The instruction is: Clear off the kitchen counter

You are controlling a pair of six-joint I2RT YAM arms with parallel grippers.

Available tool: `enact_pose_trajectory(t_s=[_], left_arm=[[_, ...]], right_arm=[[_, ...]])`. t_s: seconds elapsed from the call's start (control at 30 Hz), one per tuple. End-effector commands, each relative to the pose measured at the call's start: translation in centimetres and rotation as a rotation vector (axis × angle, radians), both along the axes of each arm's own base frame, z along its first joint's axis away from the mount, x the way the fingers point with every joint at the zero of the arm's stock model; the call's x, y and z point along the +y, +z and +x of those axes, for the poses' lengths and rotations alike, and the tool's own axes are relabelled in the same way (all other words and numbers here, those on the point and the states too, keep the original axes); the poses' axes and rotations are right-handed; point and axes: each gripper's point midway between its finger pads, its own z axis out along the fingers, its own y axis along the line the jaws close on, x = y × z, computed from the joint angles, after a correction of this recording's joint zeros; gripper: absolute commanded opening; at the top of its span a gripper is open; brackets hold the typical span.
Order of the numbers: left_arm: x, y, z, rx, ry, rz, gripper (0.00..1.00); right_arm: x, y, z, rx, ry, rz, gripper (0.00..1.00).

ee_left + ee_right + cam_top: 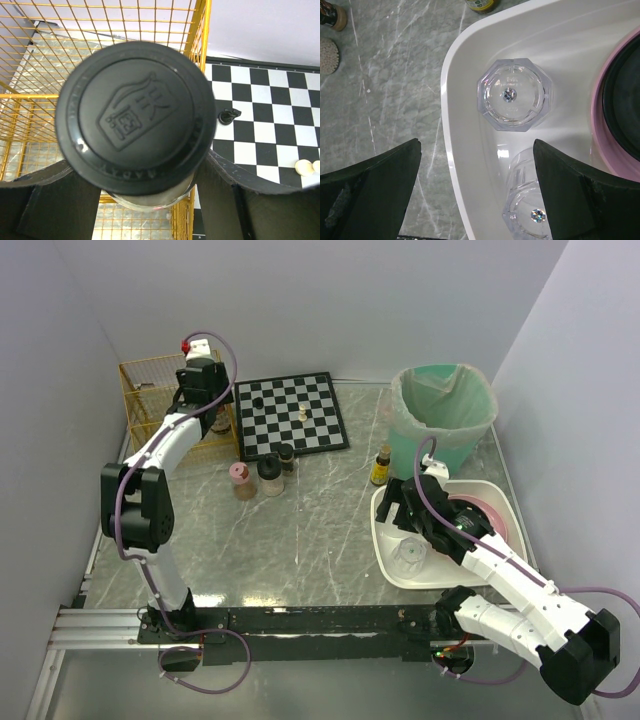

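Left pincer (140, 167) clamps a black-lidded jar (135, 117); right pincer (476, 150) gapes wide, empty, above 2 glasses (514, 95).

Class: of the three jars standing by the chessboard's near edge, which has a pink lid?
The leftmost jar, nearest the wire basket; the middle jar and the right jar have dark lids.

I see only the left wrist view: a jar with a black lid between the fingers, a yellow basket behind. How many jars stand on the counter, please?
Observer: Besides your jar, three jars stand on the counter, in front of the chessboard.
Operator: Where is the right gripper?
Observer: The right gripper is open above the left rim of the white tray.
Operator: Anything else on the counter?
Observer: A small bottle beside the green bin.
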Motion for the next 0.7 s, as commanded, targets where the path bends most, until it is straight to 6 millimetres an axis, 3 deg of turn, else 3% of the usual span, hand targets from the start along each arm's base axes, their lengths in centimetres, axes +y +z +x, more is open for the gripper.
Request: enact_pose_trajectory(t_s=[0.0,0.27,0.47,0.67], left_arm=[[-0.2,2.5,0.9,-0.105,0.006,-0.028,0.15],[0.1,0.9,0.5,-0.07,0.02,-0.016,0.3],[0.1,0.5,0.2,-0.061,0.022,-0.019,0.53],[0.2,0.9,-0.2,-0.062,0.024,-0.02,0.66]], right_arm=[[-0.3,0.7,0.3,-0.024,-0.015,0.009,1.0],[-0.1,0.7,0.3,-0.02,-0.007,0.012,0.99],[0.2,0.7,0.3,-0.016,0.001,0.022,1.0],[0.4,0.7,0.3,-0.013,0.006,0.031,1.0]])
